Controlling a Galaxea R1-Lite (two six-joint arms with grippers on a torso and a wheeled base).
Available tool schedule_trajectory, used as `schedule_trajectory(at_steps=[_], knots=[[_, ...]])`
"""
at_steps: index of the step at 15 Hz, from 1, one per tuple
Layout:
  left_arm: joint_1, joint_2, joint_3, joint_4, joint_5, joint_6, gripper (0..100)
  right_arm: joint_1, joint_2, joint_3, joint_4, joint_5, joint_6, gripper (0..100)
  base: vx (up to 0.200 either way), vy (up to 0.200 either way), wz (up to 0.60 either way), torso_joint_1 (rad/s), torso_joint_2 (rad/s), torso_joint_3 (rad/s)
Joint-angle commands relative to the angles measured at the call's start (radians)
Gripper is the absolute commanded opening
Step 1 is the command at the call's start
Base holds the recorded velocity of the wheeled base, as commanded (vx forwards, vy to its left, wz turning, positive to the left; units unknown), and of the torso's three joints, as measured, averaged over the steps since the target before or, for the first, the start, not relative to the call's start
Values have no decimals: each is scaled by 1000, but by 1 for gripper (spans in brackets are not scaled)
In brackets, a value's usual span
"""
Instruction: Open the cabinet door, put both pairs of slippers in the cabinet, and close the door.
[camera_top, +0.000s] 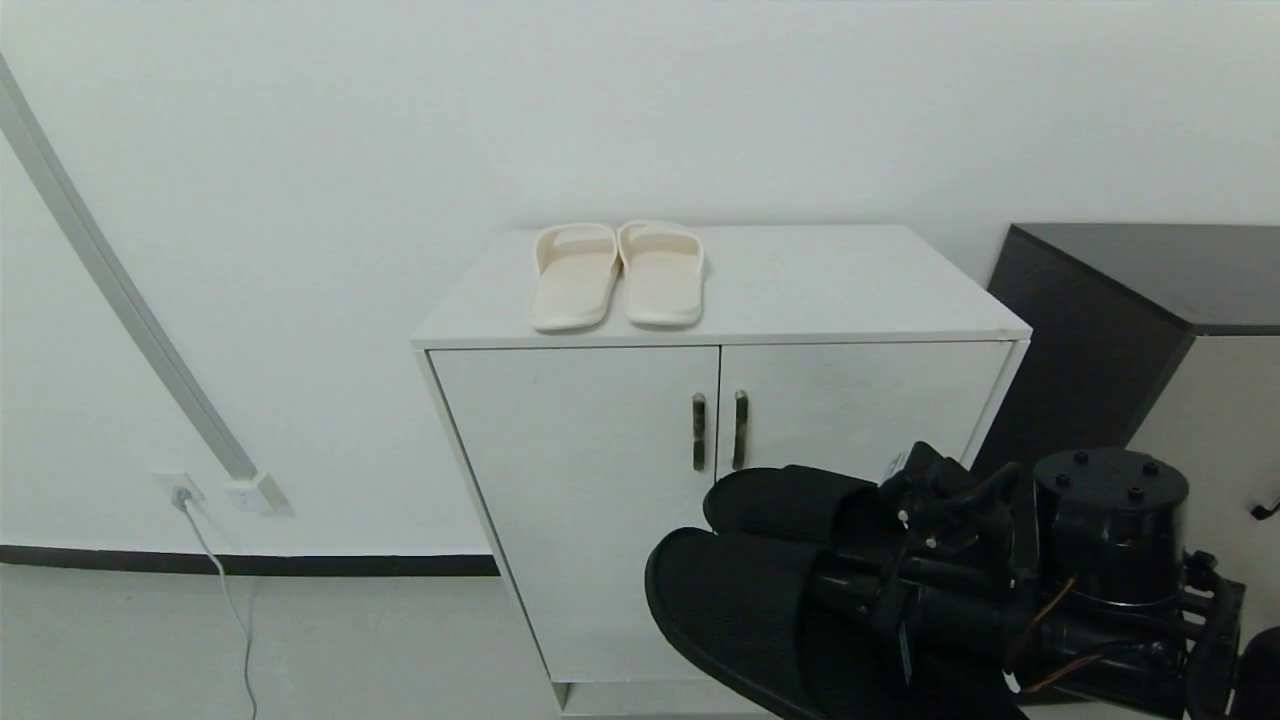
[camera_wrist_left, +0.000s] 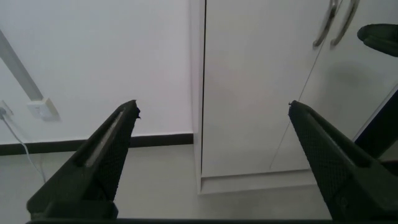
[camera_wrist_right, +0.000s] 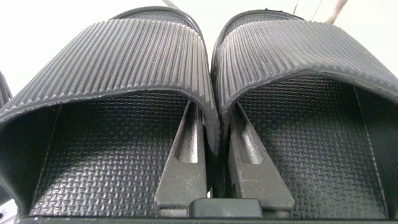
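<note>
A white cabinet (camera_top: 620, 500) stands against the wall with both doors shut; two dark handles (camera_top: 718, 431) meet at the middle. A cream pair of slippers (camera_top: 618, 272) lies on its top. My right gripper (camera_top: 900, 560) holds a black pair of slippers (camera_top: 760, 590) low in front of the right door. In the right wrist view its fingers (camera_wrist_right: 186, 168) are pinched on the touching inner edges of the black slippers (camera_wrist_right: 124, 81). My left gripper (camera_wrist_left: 211, 118) is open, low, facing the cabinet's left door (camera_wrist_left: 261, 87) and the floor.
A dark cabinet (camera_top: 1120, 330) stands to the right of the white one. On the left wall there is a slanted cable duct (camera_top: 110, 270) and a socket with a cord (camera_top: 185, 497) hanging to the floor.
</note>
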Motion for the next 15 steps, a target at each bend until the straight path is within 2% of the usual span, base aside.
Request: schedule_trajectory(at_steps=[1, 8, 14, 15], knots=[[-1, 1, 0, 0, 0, 0, 100, 1, 3, 2, 0, 0, 0, 0, 0, 0, 0, -178, 486, 320], [-1, 1, 0, 0, 0, 1, 100, 1, 5, 8, 0, 0, -2, 0, 0, 0, 0, -152, 479, 327], [-1, 1, 0, 0, 0, 3, 100, 1, 3, 11, -2, -1, -2, 0, 0, 0, 0, -90, 457, 359], [0, 1, 0, 0, -1, 15, 100, 1, 3, 12, 0, 0, -2, 0, 0, 0, 0, -32, 432, 383]])
